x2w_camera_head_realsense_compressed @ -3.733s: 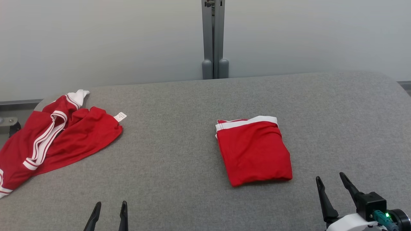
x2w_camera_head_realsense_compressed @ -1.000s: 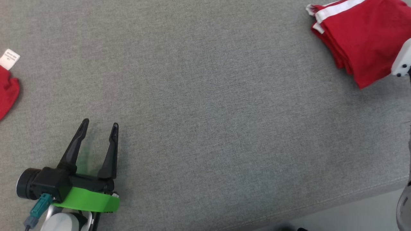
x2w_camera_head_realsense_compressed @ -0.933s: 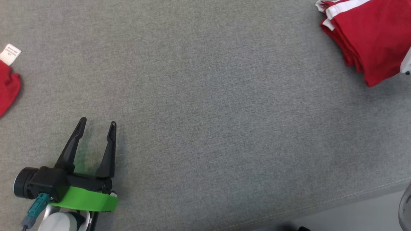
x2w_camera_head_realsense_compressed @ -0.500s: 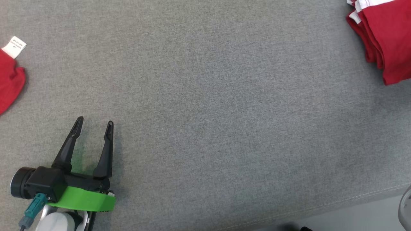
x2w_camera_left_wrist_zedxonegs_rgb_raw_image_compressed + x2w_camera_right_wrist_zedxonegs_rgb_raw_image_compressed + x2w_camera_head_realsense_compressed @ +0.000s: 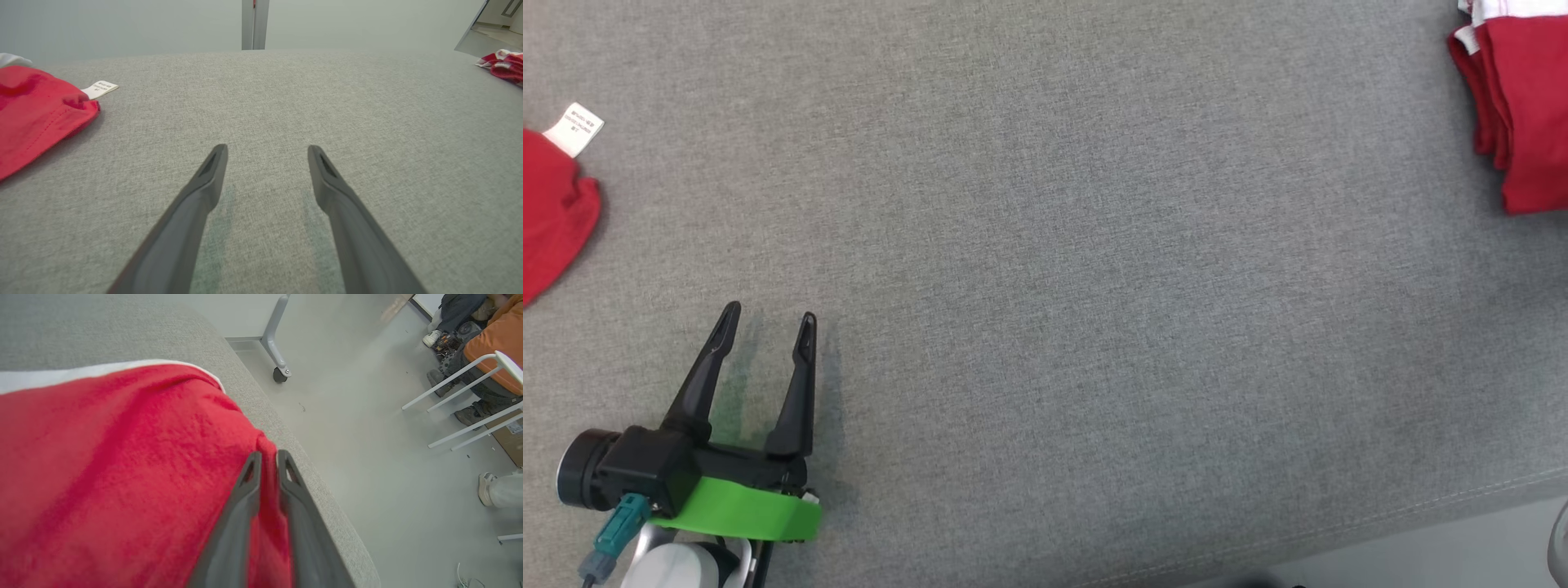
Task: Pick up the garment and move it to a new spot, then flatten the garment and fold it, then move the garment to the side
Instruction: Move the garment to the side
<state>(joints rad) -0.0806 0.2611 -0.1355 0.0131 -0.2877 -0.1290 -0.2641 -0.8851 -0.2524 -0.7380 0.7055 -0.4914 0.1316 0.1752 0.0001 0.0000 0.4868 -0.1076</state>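
Low over the grey table, left pincer points forward, spread wide (right pincer pinches the folded garment).

Head view steep over table; left wrist skims it; right wrist near garment.

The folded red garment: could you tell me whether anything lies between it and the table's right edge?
Nothing visible does: the folded red garment, pinched in the right pincer, lies beside the table edge.
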